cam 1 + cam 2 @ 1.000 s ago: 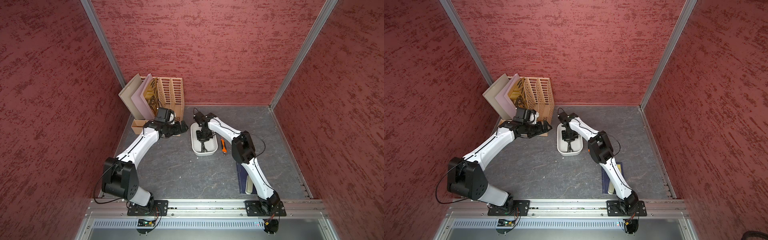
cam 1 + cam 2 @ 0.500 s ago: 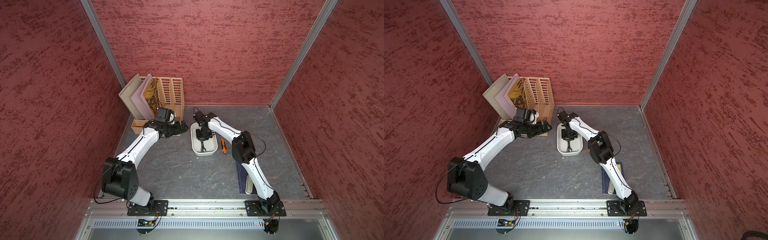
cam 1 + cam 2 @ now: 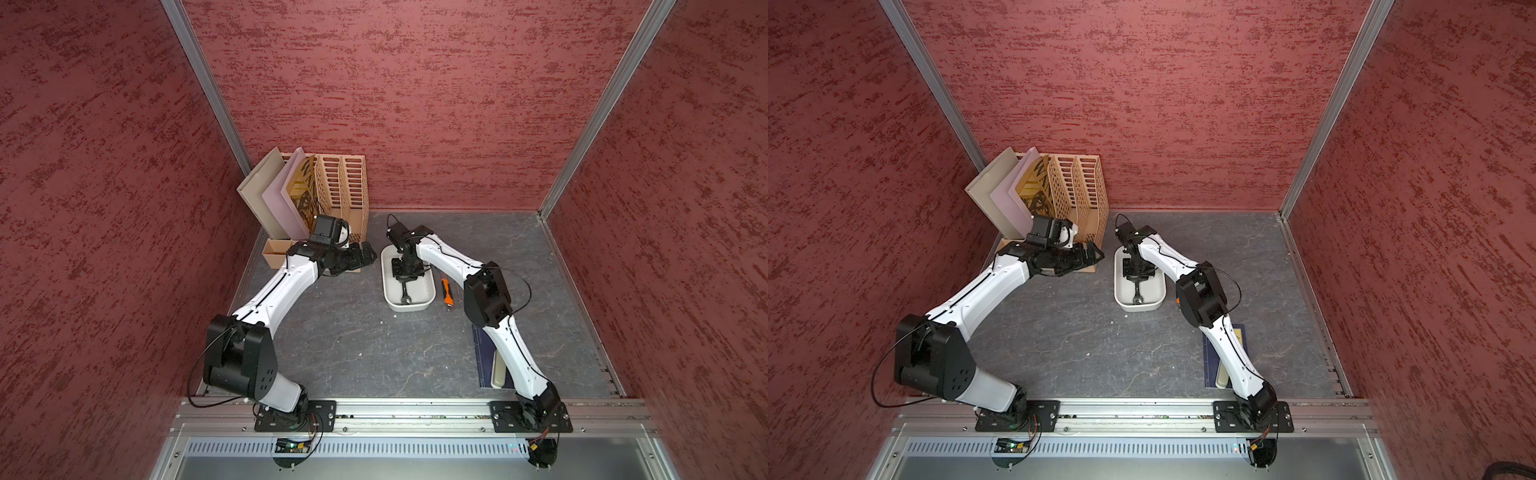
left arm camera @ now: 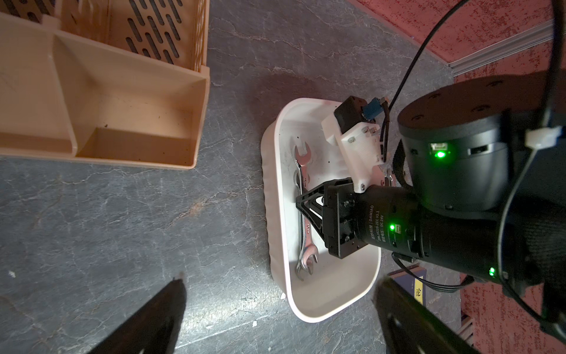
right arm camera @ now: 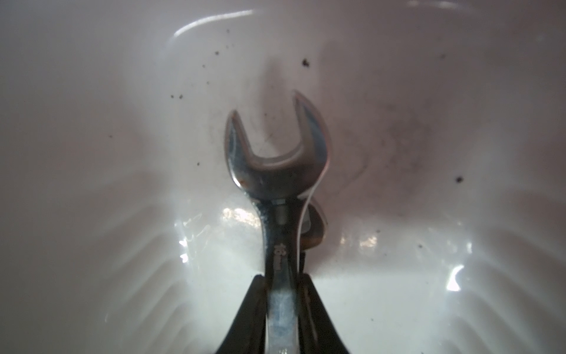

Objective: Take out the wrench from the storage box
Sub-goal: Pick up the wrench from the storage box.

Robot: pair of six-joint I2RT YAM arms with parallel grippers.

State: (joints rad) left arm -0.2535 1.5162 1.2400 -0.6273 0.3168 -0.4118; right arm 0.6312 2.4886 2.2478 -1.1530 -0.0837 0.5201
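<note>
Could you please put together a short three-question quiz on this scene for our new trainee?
1. True or false: the left gripper is open and holds nothing.
2. Multiple choice: the right gripper is shut on A) the wrench; B) a screwdriver; C) a cup.
3. Fill in: the wrench is inside the white ____.
Key: 1 true; 2 A; 3 storage box.

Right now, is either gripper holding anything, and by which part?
The right gripper is clamped on the wrench at mid-shank, inside the storage box. The left gripper is open and holds nothing.
</note>
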